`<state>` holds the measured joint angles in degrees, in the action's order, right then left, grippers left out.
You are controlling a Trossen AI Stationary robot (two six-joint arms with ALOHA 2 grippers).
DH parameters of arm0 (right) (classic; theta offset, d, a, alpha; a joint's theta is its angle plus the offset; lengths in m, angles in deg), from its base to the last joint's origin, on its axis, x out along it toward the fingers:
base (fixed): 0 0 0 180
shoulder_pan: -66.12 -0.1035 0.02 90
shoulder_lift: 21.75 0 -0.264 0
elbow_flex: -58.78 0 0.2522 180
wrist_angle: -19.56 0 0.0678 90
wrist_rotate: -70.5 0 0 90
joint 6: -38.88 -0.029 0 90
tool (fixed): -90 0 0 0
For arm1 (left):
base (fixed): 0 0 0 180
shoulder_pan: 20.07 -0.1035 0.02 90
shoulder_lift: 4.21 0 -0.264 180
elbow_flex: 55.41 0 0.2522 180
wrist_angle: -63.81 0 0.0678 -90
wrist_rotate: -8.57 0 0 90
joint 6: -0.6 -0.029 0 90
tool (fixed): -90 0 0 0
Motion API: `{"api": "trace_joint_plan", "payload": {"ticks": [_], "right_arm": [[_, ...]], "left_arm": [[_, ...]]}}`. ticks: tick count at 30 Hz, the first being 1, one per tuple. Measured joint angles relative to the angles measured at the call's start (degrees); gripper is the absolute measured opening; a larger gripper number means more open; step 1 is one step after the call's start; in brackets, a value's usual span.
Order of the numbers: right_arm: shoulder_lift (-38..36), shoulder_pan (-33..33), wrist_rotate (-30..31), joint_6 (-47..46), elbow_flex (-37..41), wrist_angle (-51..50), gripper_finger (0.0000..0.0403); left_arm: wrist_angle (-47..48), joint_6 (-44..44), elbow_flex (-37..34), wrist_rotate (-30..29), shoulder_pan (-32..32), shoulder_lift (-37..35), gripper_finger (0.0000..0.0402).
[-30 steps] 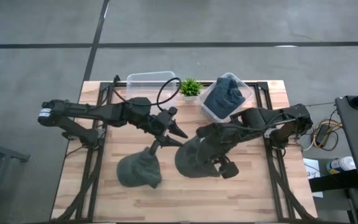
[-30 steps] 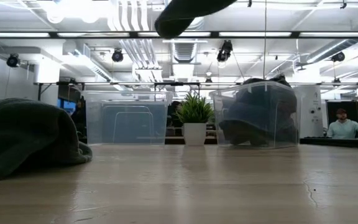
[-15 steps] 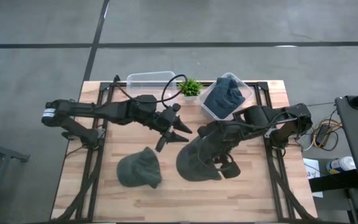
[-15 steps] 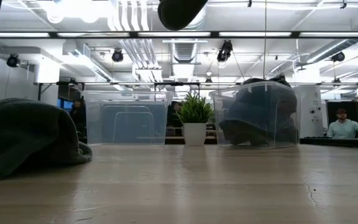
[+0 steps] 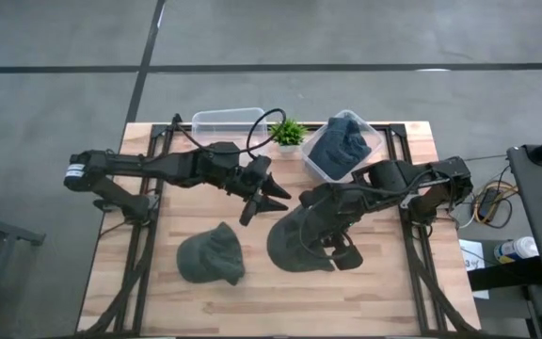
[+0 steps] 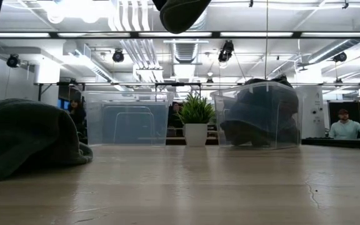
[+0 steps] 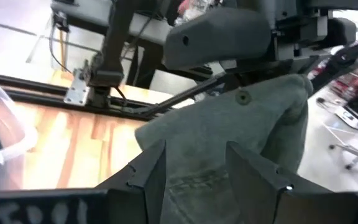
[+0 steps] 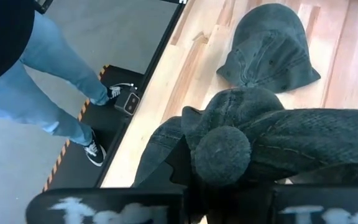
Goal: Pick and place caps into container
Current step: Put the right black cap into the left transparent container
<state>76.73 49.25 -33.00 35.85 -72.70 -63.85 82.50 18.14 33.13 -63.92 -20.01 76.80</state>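
Right gripper [image 5: 332,247] clamps an olive cap [image 5: 299,243], lifted. Left gripper [image 5: 269,196] hovers beside it, fingers apart. Next move, likely: left gripper takes hold of the held cap.

- The left end effector [image 5: 273,200] has swung toward the potted plant [image 5: 289,132], fingers still spread.
- The right end effector [image 5: 339,252] has stayed almost in place, still holding its gripped cap [image 5: 296,240].
- In the low view that held cap [image 6: 181,12] has shifted a little overhead.
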Motion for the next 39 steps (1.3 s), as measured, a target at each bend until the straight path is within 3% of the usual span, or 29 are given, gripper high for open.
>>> {"api": "trace_joint_plan", "payload": {"ticks": [11, 20, 29, 39], "right_arm": [[0.0, 0.05, -0.47, 0.83, 0.02, -0.02, 0.0008], [0.0, 0.05, -2.14, 0.66, 0.05, -0.13, 0.0008], [0.0, 0.05, -2.01, 1.95, 0.07, -0.46, 0.0008], [0.0, 0.02, -1.99, 3.89, 0.07, -0.44, 0.0008]], "left_arm": [[-1.47, -1.02, -0.02, 3.81, -0.24, 1.69, 0.0159], [-1.53, 3.45, 0.26, 8.45, -0.74, 1.69, 0.0161], [-8.53, 0.3, 0.28, 8.38, -0.72, 1.69, 0.0219], [-8.42, 7.27, 0.28, 7.12, -0.74, 1.97, 0.0222]]}}
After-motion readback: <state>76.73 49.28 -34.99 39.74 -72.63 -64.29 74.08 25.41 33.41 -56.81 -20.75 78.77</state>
